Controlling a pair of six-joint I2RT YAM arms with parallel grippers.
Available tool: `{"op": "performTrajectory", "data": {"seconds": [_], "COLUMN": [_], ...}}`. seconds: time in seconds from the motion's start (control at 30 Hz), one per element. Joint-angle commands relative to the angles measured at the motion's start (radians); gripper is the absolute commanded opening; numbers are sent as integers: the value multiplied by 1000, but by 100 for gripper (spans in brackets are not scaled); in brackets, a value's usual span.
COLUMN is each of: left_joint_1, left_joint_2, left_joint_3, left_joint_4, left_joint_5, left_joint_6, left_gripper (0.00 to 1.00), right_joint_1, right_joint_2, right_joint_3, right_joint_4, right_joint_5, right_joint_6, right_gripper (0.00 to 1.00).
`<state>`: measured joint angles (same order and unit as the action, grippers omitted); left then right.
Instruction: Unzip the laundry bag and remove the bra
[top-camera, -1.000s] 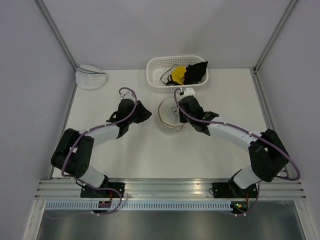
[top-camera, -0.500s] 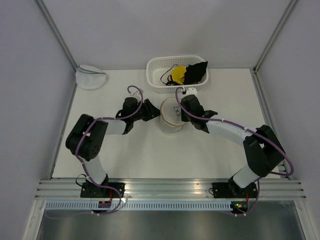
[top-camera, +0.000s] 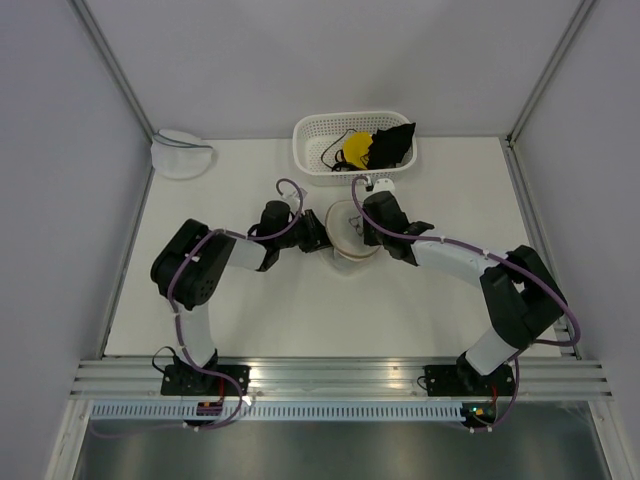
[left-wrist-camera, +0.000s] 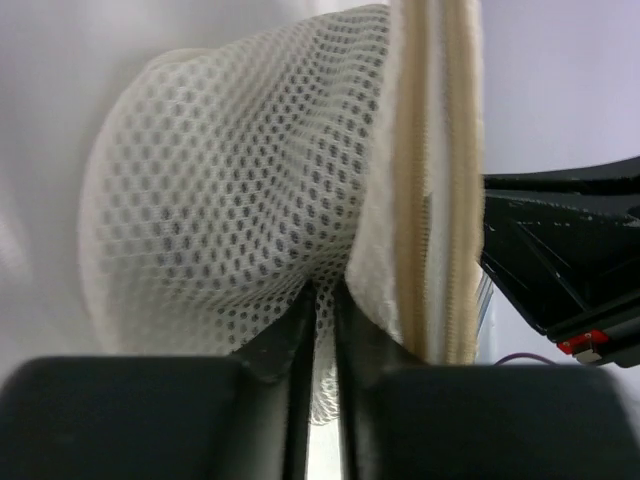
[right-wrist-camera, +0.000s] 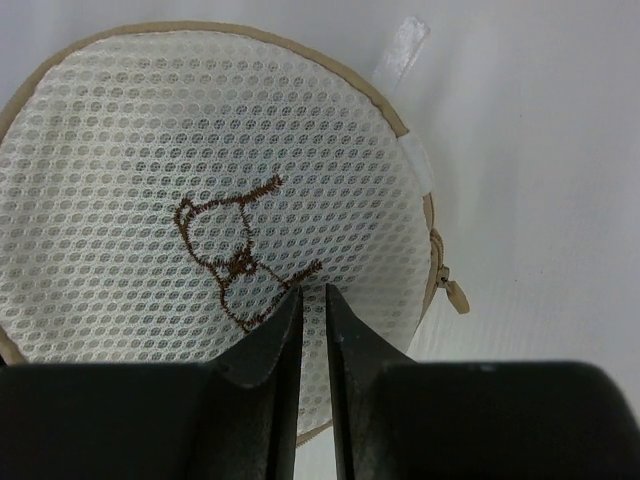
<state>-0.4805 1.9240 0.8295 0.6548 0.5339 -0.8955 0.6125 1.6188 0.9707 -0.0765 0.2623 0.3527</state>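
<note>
- While the zip along its tan rim looks fully closed, the step in hand is steadying the laundry bag, which stands tipped on edge on the tabletop between the arms.
- Left tool: jaws nearly together, pinching a fold of mesh on the domed side.
- Right tool: jaws nearly together, apparently nipping mesh on the embroidered face.
- The only bra in view, black fabric, lies in the basket, well apart; whether the bag holds one I cannot tell.
- Next, one tool should release and take the zipper pull while the other anchors the rim.
</note>
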Motion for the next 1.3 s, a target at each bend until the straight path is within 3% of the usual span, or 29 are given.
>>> {"op": "performTrajectory", "data": {"seconds": [0.0,0.07,0.27,0.4,0.53,1.0,1.27], "left_joint_1": [-10,-10,-12,-17,-26,-52,-52], "left_joint_2": [-8,-23,-63,-92,-118,-161,-189], "left_joint_3": [33,28,0,-13,-10,-35,-75], "left_joint_4": [95,92,100,101,100,124,86], "left_joint_5": [41,41,37,37,34,29,18], "left_joint_6": [-19,-11,-13,-17,-22,-53,-8], "left_gripper": [12,2,2,2,2,2,2], "right_joint_1": [0,0,3,26,44,86,86], "right_joint_2": [-11,-28,-135,-214,-212,-10,-88], "right_joint_3": [-9,-9,5,52,101,233,200], "right_joint_4": [37,35,17,-45,-106,-233,-368], "right_joint_5": [-29,-44,-230,-245,-241,9,406], "right_joint_6": [15,12,-6,-23,-37,0,45], "right_gripper": [19,19,35,45,49,54,55]}}
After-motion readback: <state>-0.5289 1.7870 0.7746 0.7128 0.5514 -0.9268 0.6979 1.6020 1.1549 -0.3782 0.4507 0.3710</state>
